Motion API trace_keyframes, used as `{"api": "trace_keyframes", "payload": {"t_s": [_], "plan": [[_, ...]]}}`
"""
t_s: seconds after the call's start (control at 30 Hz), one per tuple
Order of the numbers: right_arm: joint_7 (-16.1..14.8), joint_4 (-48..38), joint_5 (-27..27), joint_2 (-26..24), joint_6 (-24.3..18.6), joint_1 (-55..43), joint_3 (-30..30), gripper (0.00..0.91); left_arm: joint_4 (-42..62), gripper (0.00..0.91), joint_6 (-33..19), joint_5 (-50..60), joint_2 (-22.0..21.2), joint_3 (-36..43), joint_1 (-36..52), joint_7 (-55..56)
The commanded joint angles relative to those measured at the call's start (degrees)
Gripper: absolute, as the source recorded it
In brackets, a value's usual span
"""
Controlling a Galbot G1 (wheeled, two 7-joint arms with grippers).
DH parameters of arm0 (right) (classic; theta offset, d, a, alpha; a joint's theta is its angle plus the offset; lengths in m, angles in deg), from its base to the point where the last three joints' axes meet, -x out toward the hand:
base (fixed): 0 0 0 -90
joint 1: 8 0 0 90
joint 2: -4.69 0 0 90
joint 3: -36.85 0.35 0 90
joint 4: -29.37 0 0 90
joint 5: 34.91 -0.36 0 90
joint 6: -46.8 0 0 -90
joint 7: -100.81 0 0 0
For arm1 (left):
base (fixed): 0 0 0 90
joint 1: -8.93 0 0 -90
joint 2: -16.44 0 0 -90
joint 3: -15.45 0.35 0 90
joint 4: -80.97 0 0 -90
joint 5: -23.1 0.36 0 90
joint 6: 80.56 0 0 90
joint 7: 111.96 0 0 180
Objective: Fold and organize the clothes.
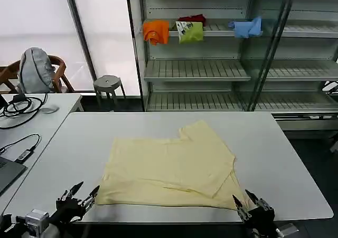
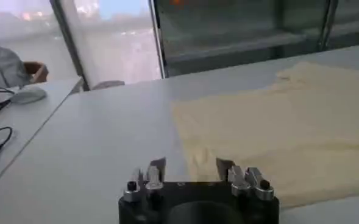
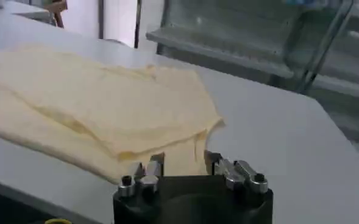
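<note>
On the counter (image 1: 274,159) the clothes (image 1: 169,167) lay partly folded, the near hem close to the front edge, with bare surface on both sides. Left gripper (image 1: 79,194) and right gripper (image 1: 248,202) hovered at the near corners, jaws open and empty.

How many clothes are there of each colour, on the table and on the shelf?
Pale yellow T-shirt on the table: 1
Orange garment on the shelf: 1
Lime-green garment: 1
Dark red garment: 1
Light blue garment: 1
Total: 5
</note>
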Motion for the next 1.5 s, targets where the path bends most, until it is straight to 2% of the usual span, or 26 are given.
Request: {"api": "trace_keyframes", "payload": {"t_s": [0.03,0.17,0.4,0.63,0.8,1.03,1.23,1.5], "plan": [[3.0,-3.8,-5.8,-2.3,1.5,-15.0,-2.2,0.907,4.9,0.907,-0.4,-4.5,3.3,2.5,13.8,-0.8],[7.0,-11.9,-6.3,-1.8,3.0,-28.2,-10.1,0.907,10.8,0.907,-1.0,-4.3,4.6,8.8,21.8,-1.1],[12.3,-24.9,-9.9,2.5,4.2,-46.7,-22.5,0.907,21.0,0.907,-1.9,-4.5,4.0,16.3,33.7,-1.3],[13.5,-38.0,-9.8,8.2,4.3,-60.2,-29.3,0.907,30.0,0.907,-0.3,-4.8,2.5,21.2,43.7,-0.5],[14.6,-46.6,-10.2,11.0,4.3,-66.0,-32.5,0.907,36.2,0.907,-0.2,-4.7,1.9,24.7,49.4,-0.6],[16.5,-58.8,-14.6,14.0,4.3,-74.4,-35.0,0.907,45.2,0.907,1.4,-6.5,2.1,28.6,56.1,-1.2],[16.1,-66.5,-15.8,16.0,4.0,-78.4,-34.6,0.907,47.5,0.907,2.2,-7.1,1.6,29.9,57.6,-2.1],[14.1,-73.4,-13.9,17.3,2.4,-81.2,-34.8,0.907,49.1,0.907,2.8,-7.1,1.2,31.7,58.8,-3.2]]}}
